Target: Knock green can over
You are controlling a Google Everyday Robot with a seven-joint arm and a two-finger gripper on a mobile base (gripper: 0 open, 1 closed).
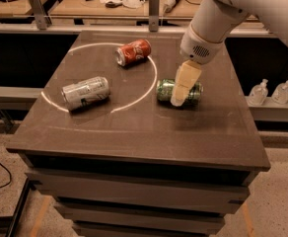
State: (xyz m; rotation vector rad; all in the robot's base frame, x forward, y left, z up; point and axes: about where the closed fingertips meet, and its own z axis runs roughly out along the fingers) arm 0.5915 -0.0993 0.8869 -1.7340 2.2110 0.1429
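The green can (194,93) lies on its side on the dark table (134,132), right of the white ring, its length running left to right. My gripper (182,89) hangs from the white arm at upper right and sits directly in front of the can's middle, its cream fingers (186,80) pointing down and covering part of the can. The gripper is over or against the can; I cannot tell whether it touches.
A red can (132,52) lies on its side at the back of the ring. A silver-white can (85,92) lies on its side at the left. Two small bottles (271,91) stand on a ledge to the right. A cluttered bench runs behind the table.
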